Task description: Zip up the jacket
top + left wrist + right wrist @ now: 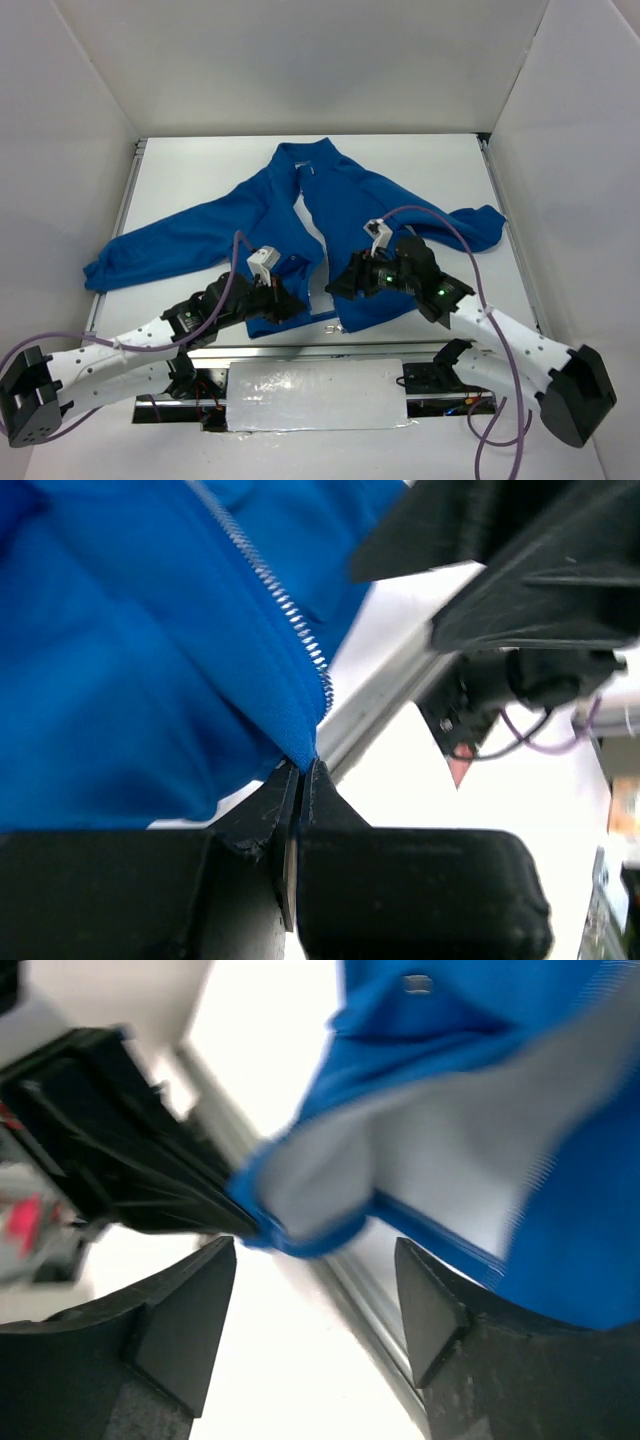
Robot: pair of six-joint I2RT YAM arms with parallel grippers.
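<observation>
Jacket point(350, 200) lies on the tabletop point(200, 165), long axis running near to far, collar toward the far edge, hem toward the arm bases, front unzipped. The left fingers point(262, 815) are pinched on the hem corner below the zipper point(275, 590); the right fingers point(190, 1305) stand apart, gripping nothing, beside the other hem corner.

From above, the light is bright and even, the shadows faint, everything sharp. Just above my left fingers point(262, 815) the zipper teeth point(290, 615) are crisp, while the white surface point(420, 780) to their right is blown out. Around my right fingers point(170, 1330) all is smeared: the jacket point(420, 1030) blurs, and white glare lies between them.
</observation>
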